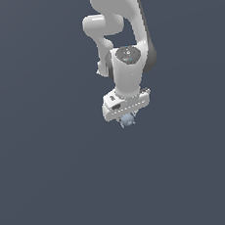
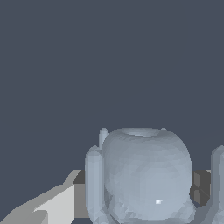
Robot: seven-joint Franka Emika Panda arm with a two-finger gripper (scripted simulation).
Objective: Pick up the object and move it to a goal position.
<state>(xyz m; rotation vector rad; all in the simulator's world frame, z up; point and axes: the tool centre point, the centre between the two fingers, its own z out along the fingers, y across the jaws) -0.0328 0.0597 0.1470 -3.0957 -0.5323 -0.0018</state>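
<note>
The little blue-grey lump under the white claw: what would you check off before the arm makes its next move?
1. Object sits right at the gripper: ok.
2. Object fills the wrist view close up, so it lies between the fingers: ok.
3. Fingers actually clamped on it: cannot tell; the contact is hidden.
4. Object lifted off the floor: cannot tell; the flat grey background gives no shadow or depth cue.
5. Goal position marked: not ok; neither view shows one.
6. Nothing else near the arm: ok.
</note>
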